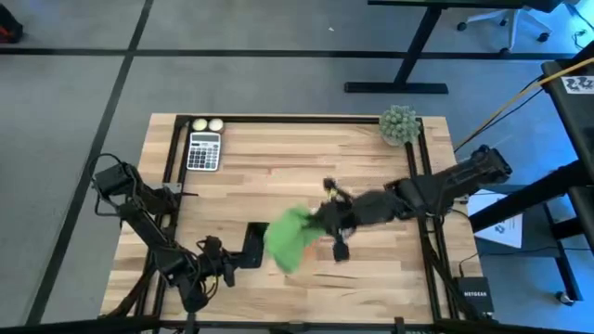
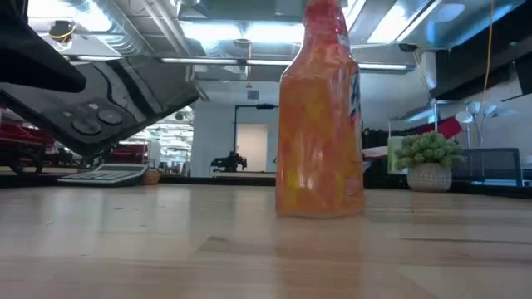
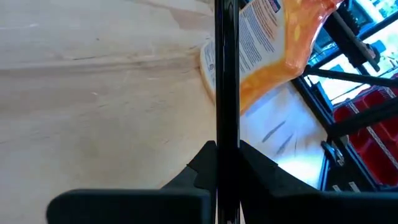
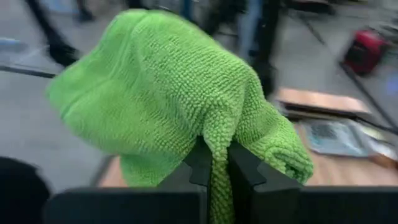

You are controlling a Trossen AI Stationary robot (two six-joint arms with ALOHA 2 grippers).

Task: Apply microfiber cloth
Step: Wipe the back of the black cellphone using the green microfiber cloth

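Note:
The bright green microfiber cloth [image 1: 290, 237] is bunched at the table's middle, near side, with my right gripper [image 1: 320, 223] shut on it. Just left of it is a black phone [image 1: 252, 243], held by my left gripper [image 1: 232, 260]. In the low view the phone [image 2: 100, 91] hangs tilted above the table, its camera lenses showing. Whether the cloth touches the phone cannot be told. My left gripper pinches the phone between its two fingers [image 3: 202, 168], one on each broad face [image 3: 227, 124]; the wrist view shows the phone edge-on. The fingers come from the table's left. The phone is lifted clear of the table and tilted. My right gripper pinches a fold of the cloth [image 4: 216, 155] between its two fingers [image 4: 200, 163]. The fingers reach in from the table's right. The rest of the cloth [image 4: 155, 87] bulges slack and bunched over and beyond the fingertips.
An orange spray bottle [image 2: 320, 116] stands upright on the table beside the phone. A calculator [image 1: 203, 150] and two pale balls [image 1: 206, 124] lie at the far left. A potted spiky plant [image 1: 399, 125] stands at the far right corner. Bare wood lies between them.

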